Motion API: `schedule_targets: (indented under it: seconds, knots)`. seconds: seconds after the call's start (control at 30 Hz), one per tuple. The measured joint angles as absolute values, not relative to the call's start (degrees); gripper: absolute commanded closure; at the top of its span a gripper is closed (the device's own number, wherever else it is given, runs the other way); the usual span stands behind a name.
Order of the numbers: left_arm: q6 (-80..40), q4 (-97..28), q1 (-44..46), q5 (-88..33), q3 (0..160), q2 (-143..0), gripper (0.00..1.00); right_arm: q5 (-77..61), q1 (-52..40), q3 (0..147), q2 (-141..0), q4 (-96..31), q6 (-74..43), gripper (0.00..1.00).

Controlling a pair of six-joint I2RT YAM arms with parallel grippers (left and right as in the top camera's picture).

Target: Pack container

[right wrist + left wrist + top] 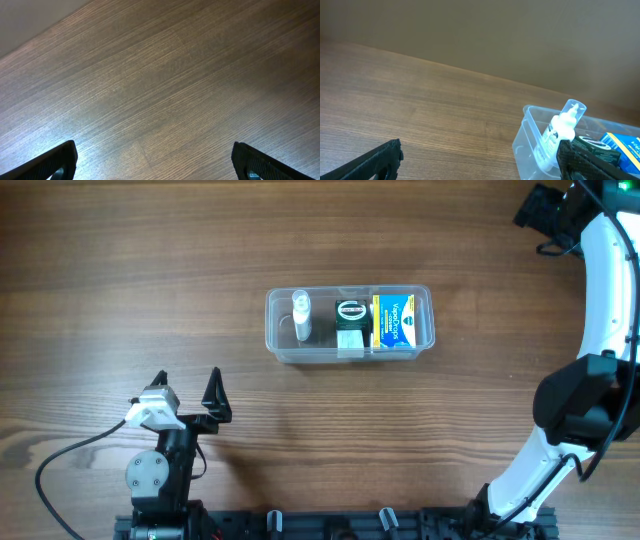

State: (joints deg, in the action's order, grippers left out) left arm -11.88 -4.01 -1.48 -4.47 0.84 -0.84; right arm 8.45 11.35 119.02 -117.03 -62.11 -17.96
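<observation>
While both arms stand clear of the load, left tool (pixel 188 383) is nearest, held well above the tabletop (pixel 120 270) at about 7 o'clock in the overhead view. Its fingers are spread wide with nothing between them. Its own wrist view agrees: dark fingertips (pixel 375 160) sit at the two lower corners with wood and part of the container visible beyond them.

Container (pixel 350 288) lies beyond, near centre and a shade toward 12 o'clock, with its long side running 9 to 3. It is well apart from both tools.

Contents, from the 9 o'clock end to the 3 o'clock end:
- Small white bottle (pixel 301 317) with a clear cap. From the left wrist view it leans on the end wall, nozzle above the rim.
- Dark box (pixel 350 311) with a pale oval mark on its upper face. A small pale item (pixel 350 346) sits just on its 6 o'clock side; I cannot tell what it is.
- Blue and yellow box (pixel 393 322), filling the 3 o'clock end and touching the dark box.

Right tool (pixel 545 210) is farthest, up at the 1 o'clock corner. It is carried on the white right arm (pixel 600 280), which arches up from 5 o'clock. Overhead cannot resolve its fingers. Its wrist view shows them wide apart, with only wood grain between.
</observation>
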Motion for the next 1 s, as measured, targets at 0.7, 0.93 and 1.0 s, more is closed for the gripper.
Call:
schedule_targets:
  seconds: [0.7, 0.93, 1.0]
  knots:
    - [-11.88, -3.81, -1.52, -4.47, 0.69, -0.8, 0.0, 8.45, 11.35, 119.02, -117.03, -62.11, -17.98, 0.0]
    - [-11.88, -3.81, -1.52, -4.47, 0.69, -0.8, 0.0, 8.45, 11.35, 119.02, -117.03, -62.11, -17.96, 0.0]
    - [-11.88, -3.81, -1.52, -4.47, 0.69, -0.8, 0.0, 8.45, 11.35, 119.02, -117.03, -62.11, -17.98, 0.0]
